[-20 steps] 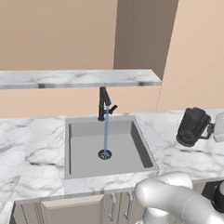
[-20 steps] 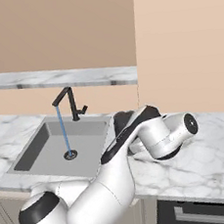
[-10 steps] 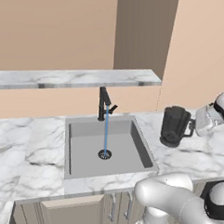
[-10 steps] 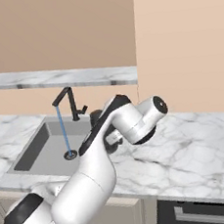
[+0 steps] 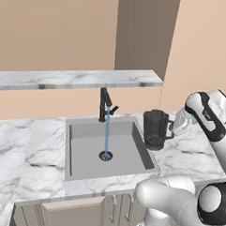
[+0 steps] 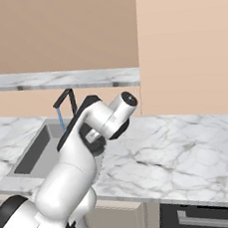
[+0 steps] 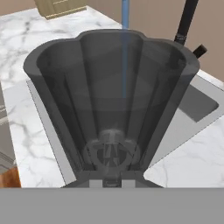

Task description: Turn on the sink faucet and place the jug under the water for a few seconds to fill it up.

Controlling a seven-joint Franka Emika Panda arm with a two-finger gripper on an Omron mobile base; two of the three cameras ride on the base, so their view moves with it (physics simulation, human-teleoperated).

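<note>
Claw point(image 5: 176, 129) clamped tight on the jug's point(image 5: 155, 129) side handle, jug upright and lifted just above the counter point(image 5: 188, 154) at the right rim of the sink point(image 5: 84, 151). Half a second ago the jug hung further right over the marble; a second ago further right again, so the arm is carrying it left toward the basin. Faucet point(image 5: 105, 104) is already on: water point(image 5: 106, 135) drops straight into the drain at sink centre. In the hand view the jug point(image 7: 109, 100) mouth faces the camera, with stream point(image 7: 125, 13) and faucet point(image 7: 187, 22) beyond it. Jug not under the water yet; judged next step, keep going left until the stream falls inside.
</note>
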